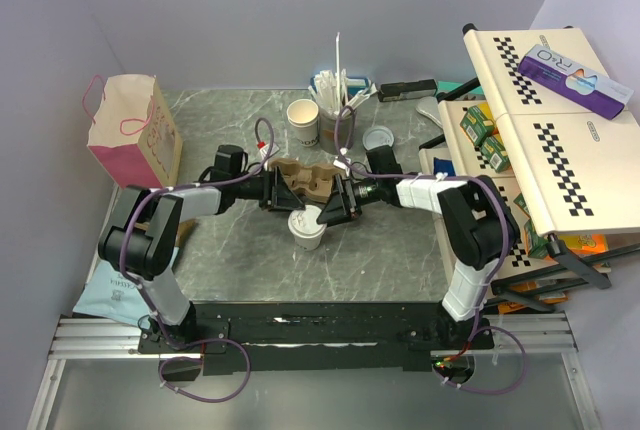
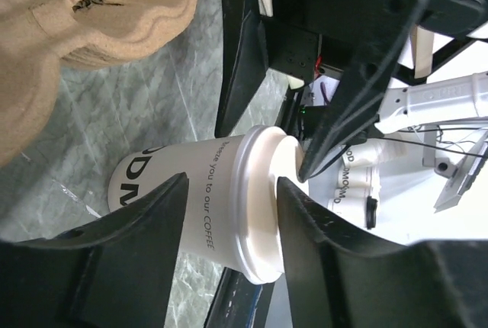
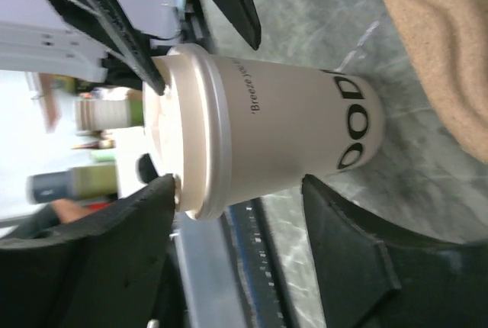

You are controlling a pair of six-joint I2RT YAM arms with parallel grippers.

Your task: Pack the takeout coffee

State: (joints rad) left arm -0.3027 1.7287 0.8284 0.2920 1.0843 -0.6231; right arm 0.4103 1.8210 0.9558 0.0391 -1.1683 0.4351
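Note:
The takeout coffee cup [image 1: 308,235], off-white with black lettering, stands upright on the marble table with its white lid [image 1: 305,219] on top, just in front of the brown tray [image 1: 305,180]. My left gripper [image 1: 285,200] and right gripper [image 1: 335,206] meet over it from either side. In the left wrist view the cup [image 2: 191,191] lies beyond my open left gripper [image 2: 232,183], one finger [image 2: 320,236] against the lid [image 2: 263,191]. In the right wrist view my open right gripper [image 3: 238,187] frames the cup [image 3: 290,137], one finger [image 3: 145,221] touching the lid [image 3: 191,137].
A second open paper cup [image 1: 302,122], a grey cup of straws and stirrers [image 1: 336,115] and a loose white lid [image 1: 378,137] stand behind the tray. A pink paper bag [image 1: 135,130] stands at the left. A rack of boxes [image 1: 540,120] fills the right side.

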